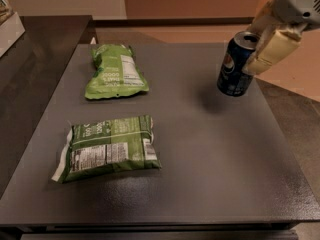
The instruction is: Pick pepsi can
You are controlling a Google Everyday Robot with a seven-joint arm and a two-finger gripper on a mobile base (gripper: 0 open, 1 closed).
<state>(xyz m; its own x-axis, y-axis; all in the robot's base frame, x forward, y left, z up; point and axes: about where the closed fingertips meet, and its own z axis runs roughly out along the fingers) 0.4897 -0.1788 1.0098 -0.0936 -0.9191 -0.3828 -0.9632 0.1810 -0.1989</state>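
Note:
The pepsi can is dark navy with a silver top and a round logo. It hangs tilted in the air above the right part of the dark table, with its shadow on the surface below. My gripper comes in from the upper right and is shut on the can's upper part, with one cream finger on its right side.
Two green bags lie on the table: one at the back left, one at the front left. A dark counter adjoins the table on the left. The table's right edge is close to the can.

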